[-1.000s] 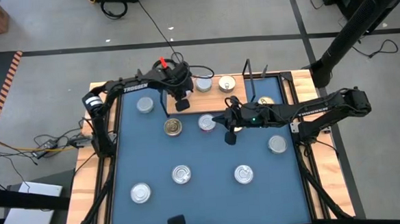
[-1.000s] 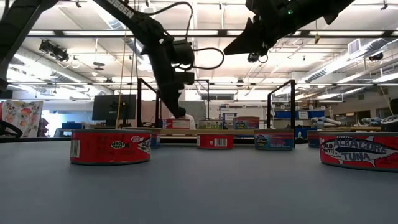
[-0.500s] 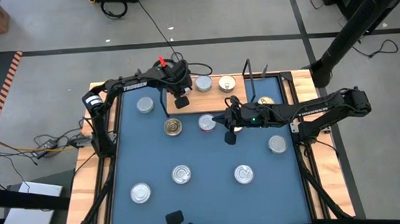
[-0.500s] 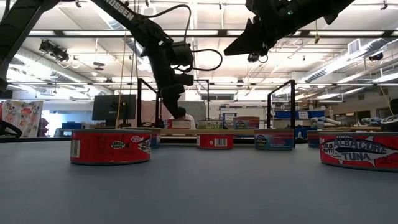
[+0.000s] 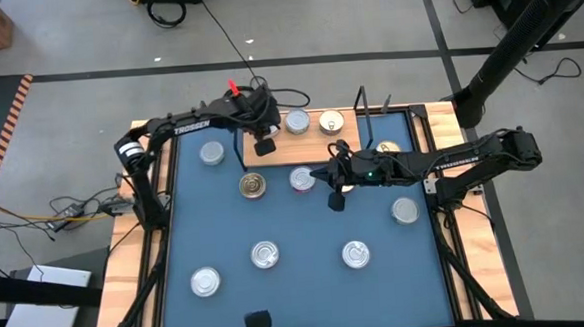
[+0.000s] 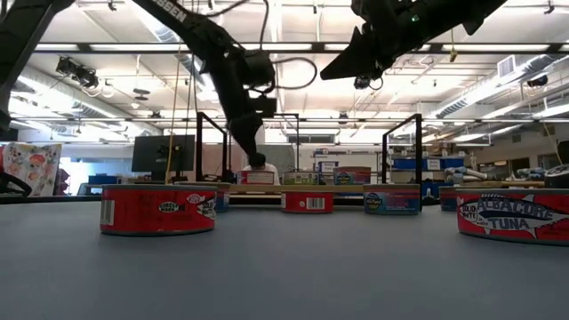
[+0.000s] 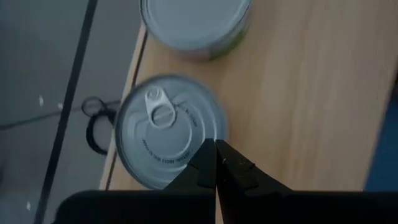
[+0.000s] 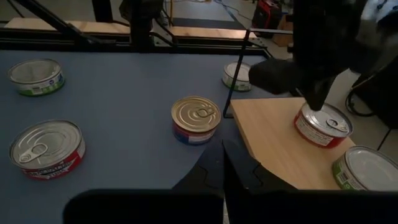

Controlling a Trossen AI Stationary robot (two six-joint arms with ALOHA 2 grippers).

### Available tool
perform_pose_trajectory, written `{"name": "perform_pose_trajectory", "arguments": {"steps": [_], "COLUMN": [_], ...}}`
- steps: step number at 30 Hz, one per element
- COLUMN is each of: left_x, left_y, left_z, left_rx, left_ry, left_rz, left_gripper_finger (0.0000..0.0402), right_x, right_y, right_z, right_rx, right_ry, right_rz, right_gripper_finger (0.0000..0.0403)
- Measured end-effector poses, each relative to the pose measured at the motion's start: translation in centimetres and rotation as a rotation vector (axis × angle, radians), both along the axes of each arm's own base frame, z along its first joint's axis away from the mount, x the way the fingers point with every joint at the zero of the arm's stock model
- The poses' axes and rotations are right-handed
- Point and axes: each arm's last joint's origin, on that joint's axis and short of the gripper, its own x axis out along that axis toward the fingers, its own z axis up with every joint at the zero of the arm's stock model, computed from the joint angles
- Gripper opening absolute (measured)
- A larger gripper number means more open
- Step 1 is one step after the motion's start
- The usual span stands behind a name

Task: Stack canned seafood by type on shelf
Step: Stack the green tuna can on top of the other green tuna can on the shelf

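The shelf [image 5: 316, 147] is a light wooden board with black wire uprights at the table's far side. My left gripper [image 5: 264, 145] is shut and points down over the shelf's left end. Its tips [image 7: 216, 146] are at the rim of a silver-topped, red-sided tin [image 7: 165, 130], which stands flat on the board [image 8: 323, 124]. A green-sided tin [image 7: 196, 25] stands beside it. One more tin stands on the shelf. My right gripper [image 5: 336, 198] hangs shut and empty above the mat's middle, beside a tin [image 5: 301, 179]. My left gripper comes from above with shut fingers [image 8: 316, 102] at the near edge of the red-sided tin's lid [image 7: 205, 140]. Whether the tips touch the lid or stand just above it, I cannot tell. The tin stands flat on the shelf board.
Several tins lie loose on the blue mat: a gold-topped one [image 5: 256, 185], silver ones [image 5: 211, 153] [image 5: 406, 211] and three toward the near edge [image 5: 265, 253]. The black uprights [image 5: 362, 115] stand on the shelf. A wooden rim [image 5: 161, 240] frames the mat.
My left gripper has moved a little toward the table's far edge over the shelf's left end, staying shut.
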Motion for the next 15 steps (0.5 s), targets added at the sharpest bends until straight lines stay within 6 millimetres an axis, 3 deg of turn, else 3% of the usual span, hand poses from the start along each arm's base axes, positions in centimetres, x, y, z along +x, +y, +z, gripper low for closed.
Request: {"name": "perform_pose_trajectory", "arguments": {"steps": [7, 15], "left_x": [0.6, 1.0], "left_y": [-2.7, -7.7], "left_z": [2.6, 1.6], "left_rx": [0.015, 0.075], "left_ry": [-0.138, -0.274], "left_rz": [-0.110, -0.263], "left_gripper_finger": [0.0001, 0.0001], "right_x": [0.0, -0.1], "right_y": [0.0, 0.7], "right_z": [0.0, -0.1], "right_rx": [-0.010, -0.036], "right_ry": [0.002, 0.022], "right_rz": [-0.014, -0.029], "right_gripper_finger": [0.0002, 0.0002]}}
